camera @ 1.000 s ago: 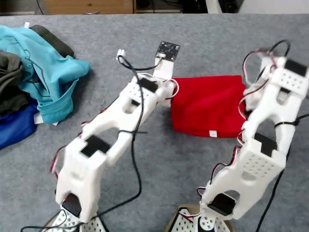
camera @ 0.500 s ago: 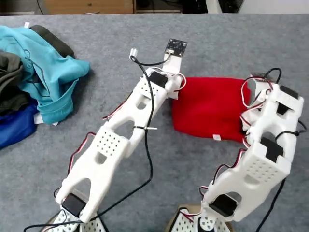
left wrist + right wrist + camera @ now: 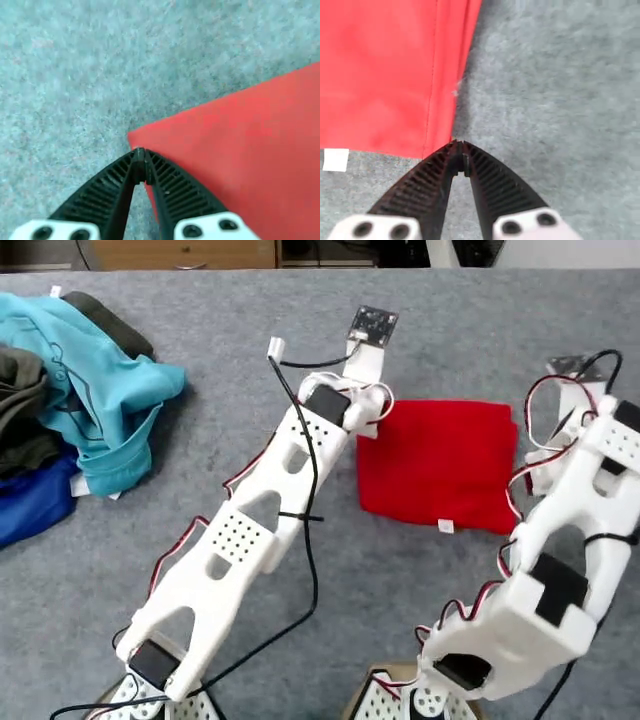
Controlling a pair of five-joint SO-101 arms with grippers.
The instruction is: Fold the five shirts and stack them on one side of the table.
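Note:
A folded red shirt [image 3: 440, 465] lies flat on the grey table right of centre, a small white label [image 3: 445, 527] at its near edge. My left arm [image 3: 320, 430] stretches out to the shirt's far-left corner. In the left wrist view my left gripper [image 3: 140, 162] is shut, its tips at that corner of the red shirt [image 3: 240, 140]. My right arm [image 3: 590, 470] rises beside the shirt's right edge. In the right wrist view my right gripper [image 3: 458, 155] is shut at the near-right corner of the red shirt [image 3: 385, 75], close to the label [image 3: 335, 160].
A heap of unfolded shirts sits at the table's left edge: a teal shirt [image 3: 95, 390] on top, a dark olive one [image 3: 25, 405] and a blue one [image 3: 35, 500] beneath. Bare grey table [image 3: 220, 350] lies between the heap and the red shirt.
My left arm has stretched farther out and to the right. My right arm has swung to the right. The red shirt has slid slightly rightward and lies flatter.

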